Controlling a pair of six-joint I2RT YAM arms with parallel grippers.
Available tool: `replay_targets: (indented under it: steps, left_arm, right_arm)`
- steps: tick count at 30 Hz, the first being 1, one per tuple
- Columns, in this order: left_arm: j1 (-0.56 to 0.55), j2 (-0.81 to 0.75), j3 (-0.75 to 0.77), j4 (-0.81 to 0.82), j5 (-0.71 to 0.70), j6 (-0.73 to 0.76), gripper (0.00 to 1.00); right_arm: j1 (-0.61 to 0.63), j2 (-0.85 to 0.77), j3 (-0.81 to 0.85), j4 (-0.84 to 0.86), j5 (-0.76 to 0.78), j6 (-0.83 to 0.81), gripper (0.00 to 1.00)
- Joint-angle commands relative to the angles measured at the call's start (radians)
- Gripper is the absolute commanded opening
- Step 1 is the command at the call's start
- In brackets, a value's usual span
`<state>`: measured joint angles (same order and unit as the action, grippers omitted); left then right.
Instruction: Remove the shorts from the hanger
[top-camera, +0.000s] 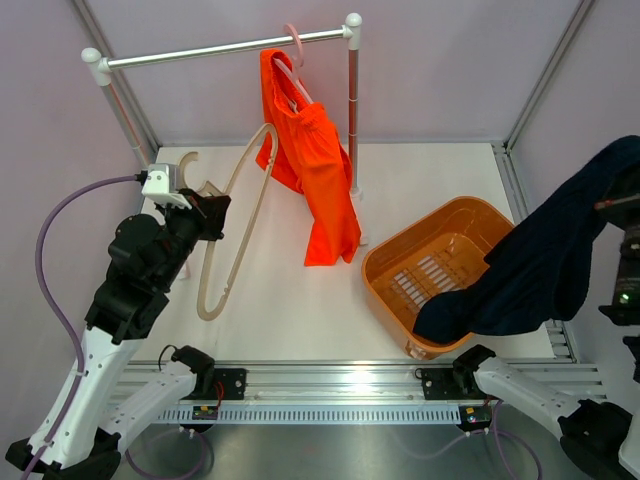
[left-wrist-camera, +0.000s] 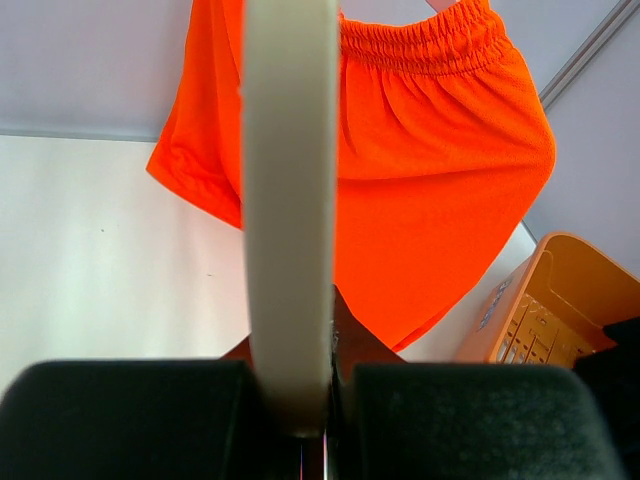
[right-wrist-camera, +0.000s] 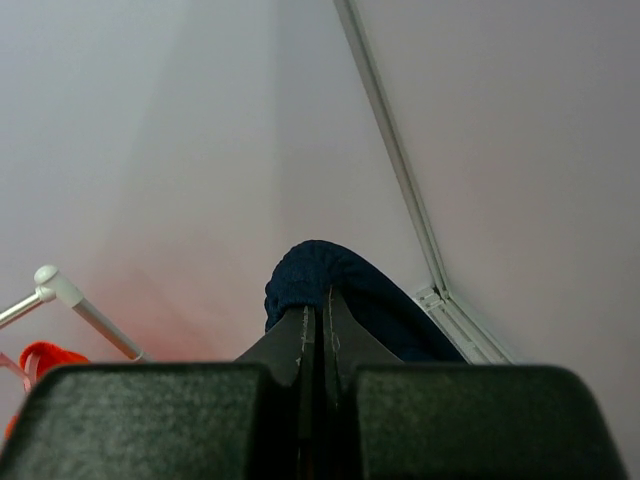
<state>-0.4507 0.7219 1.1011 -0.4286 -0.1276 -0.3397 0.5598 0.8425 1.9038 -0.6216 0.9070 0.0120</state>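
With the right end effector (right-wrist-camera: 318, 335) clamped shut on the navy shorts (top-camera: 550, 260) high over the right edge, lower until the fabric pools in the basket (top-camera: 410, 232), then release. Hold the left end effector (left-wrist-camera: 300, 400) closed on the bare beige hanger (left-wrist-camera: 290, 200) near the left edge, clear of the orange shorts (top-camera: 320, 180) hanging at the far edge.

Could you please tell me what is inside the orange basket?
The navy shorts, held by the right gripper, sag into the near corner of the orange basket. The remaining floor looks bare; beneath the fabric is hidden.

Matt cloth orange shorts (top-camera: 325, 190), plastic basket (top-camera: 445, 218)
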Motion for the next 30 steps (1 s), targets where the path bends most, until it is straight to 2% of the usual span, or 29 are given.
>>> replay_targets:
  steps: [1, 6, 13, 14, 15, 18, 19, 21, 22, 26, 30]
  left_arm:
    - [-0.003, -0.006, 0.025, 0.022, 0.000, 0.014, 0.00]
    - [-0.003, -0.012, 0.032, 0.005, -0.010, 0.027, 0.00]
    - [-0.003, -0.015, 0.039, -0.007, -0.030, 0.038, 0.00]
    - [-0.002, -0.012, 0.043, -0.012, -0.035, 0.039, 0.00]
    - [-0.003, -0.007, 0.046, -0.016, -0.038, 0.041, 0.00]
    - [-0.002, 0.022, 0.065, -0.041, -0.067, 0.041, 0.00]
    - [-0.002, 0.031, 0.068, -0.047, -0.072, 0.039, 0.00]
    - [-0.002, 0.060, 0.085, -0.052, -0.069, 0.038, 0.00]
    - [-0.002, 0.074, 0.097, -0.056, -0.070, 0.036, 0.00]
    - [-0.002, 0.149, 0.164, -0.082, -0.072, 0.045, 0.00]
    - [0.007, 0.266, 0.291, -0.139, -0.076, 0.064, 0.00]
  right_arm:
    - [-0.005, 0.119, -0.029, -0.055, -0.109, 0.101, 0.00]
    - [-0.005, 0.216, -0.083, -0.115, -0.129, 0.170, 0.01]
    - [-0.005, 0.127, -0.300, -0.122, -0.125, 0.275, 0.10]
    - [-0.005, 0.095, -0.324, -0.122, -0.131, 0.287, 0.13]
    - [-0.005, 0.078, -0.366, -0.136, -0.138, 0.296, 0.22]
    - [-0.006, 0.029, -0.434, -0.167, -0.177, 0.339, 0.30]
    - [-0.005, 0.023, -0.445, -0.179, -0.189, 0.350, 0.42]
    - [-0.005, 0.012, -0.462, -0.205, -0.192, 0.361, 0.52]
    - [-0.005, 0.009, -0.465, -0.211, -0.201, 0.364, 0.60]
    - [-0.005, 0.000, -0.479, -0.225, -0.246, 0.367, 0.69]
    - [-0.005, -0.002, -0.486, -0.207, -0.272, 0.361, 0.73]
